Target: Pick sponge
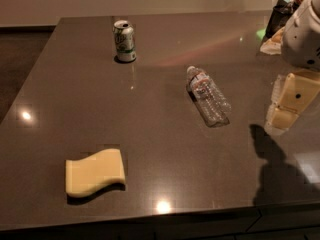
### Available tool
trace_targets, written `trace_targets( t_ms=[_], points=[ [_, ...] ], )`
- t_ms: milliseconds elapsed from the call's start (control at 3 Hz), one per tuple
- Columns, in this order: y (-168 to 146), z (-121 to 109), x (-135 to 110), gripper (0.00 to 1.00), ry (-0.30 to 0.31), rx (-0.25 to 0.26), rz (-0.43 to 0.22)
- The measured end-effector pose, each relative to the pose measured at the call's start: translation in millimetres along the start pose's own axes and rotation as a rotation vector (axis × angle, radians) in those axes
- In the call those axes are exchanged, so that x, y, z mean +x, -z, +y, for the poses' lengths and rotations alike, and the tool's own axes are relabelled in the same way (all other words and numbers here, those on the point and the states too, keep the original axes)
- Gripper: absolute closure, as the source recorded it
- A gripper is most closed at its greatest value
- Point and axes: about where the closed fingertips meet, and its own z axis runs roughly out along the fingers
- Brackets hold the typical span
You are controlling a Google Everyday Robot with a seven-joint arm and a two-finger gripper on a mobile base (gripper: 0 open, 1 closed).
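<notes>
The sponge (94,172) is a pale yellow foam slab with wavy edges. It lies flat on the dark table (150,99) near the front left. My gripper (281,117) hangs at the far right, above the table's right side, its cream fingers pointing down. It is far from the sponge, with nearly the whole table width between them, and it holds nothing that I can see. Its shadow falls on the table just below it.
A clear plastic bottle (208,96) lies on its side in the middle right. A green and white soda can (124,41) stands upright at the back. Bags and small items (278,25) sit at the back right corner. The table's front edge runs close below the sponge.
</notes>
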Motion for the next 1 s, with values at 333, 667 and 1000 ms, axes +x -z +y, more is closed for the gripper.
trace_targets(
  t_ms=[333,667,1000],
  points=[
    [-17.9,11.9,-40.6,0.00,0.052,-0.061,-0.053],
    [-40.7,32.7,-86.0,0.00,0.122,-0.103,-0.098],
    [-67.4,60.5,-126.1,0.00,0.204,-0.139,-0.120]
  ],
)
